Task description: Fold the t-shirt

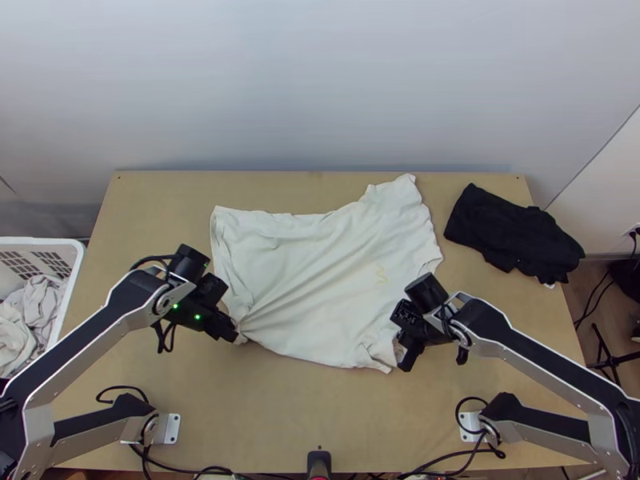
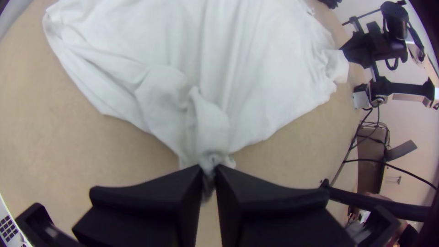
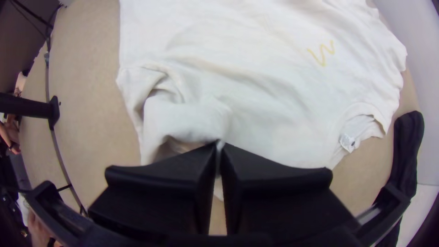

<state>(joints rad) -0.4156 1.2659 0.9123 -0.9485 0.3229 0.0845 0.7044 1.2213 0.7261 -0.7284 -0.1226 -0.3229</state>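
Top view: spread, wrinkled t-shirt [image 1: 312, 256]

Left arm [image 1: 88, 332] and right arm [image 1: 544, 360]: black links edged with silver-grey plate. Green lights [image 1: 198, 317] mark the left wrist; black cylindrical housings [image 1: 426, 292] top both. Black cable [image 1: 120, 389] loops near each base. Silver base brackets [image 1: 173, 428]. Fingers [image 2: 137, 201] wide, black.

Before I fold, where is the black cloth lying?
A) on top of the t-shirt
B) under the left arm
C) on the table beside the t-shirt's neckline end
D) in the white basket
C: the black cloth lies on the table, apart from the t-shirt.
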